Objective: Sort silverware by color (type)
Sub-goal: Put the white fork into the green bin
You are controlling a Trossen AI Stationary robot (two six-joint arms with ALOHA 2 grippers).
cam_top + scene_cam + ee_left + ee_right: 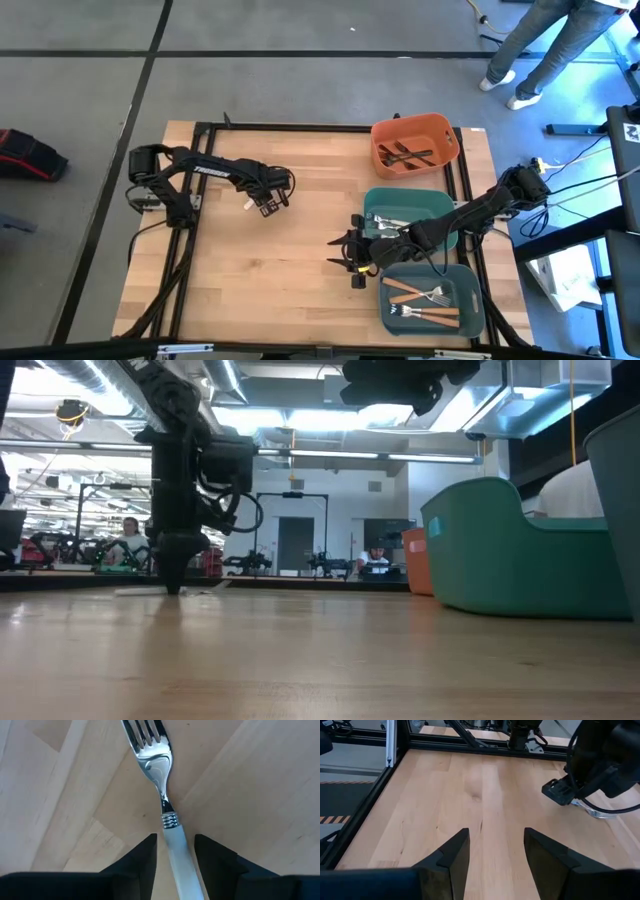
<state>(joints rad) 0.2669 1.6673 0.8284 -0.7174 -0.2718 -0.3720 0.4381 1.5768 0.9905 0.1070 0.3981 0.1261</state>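
Down on the surface, the left pincer straddles a white-handled fork, fingers apart and not yet clamped, likely lined up along the handle for a clean pinch. Right pincer hovers open, empty, beside the teal bins.
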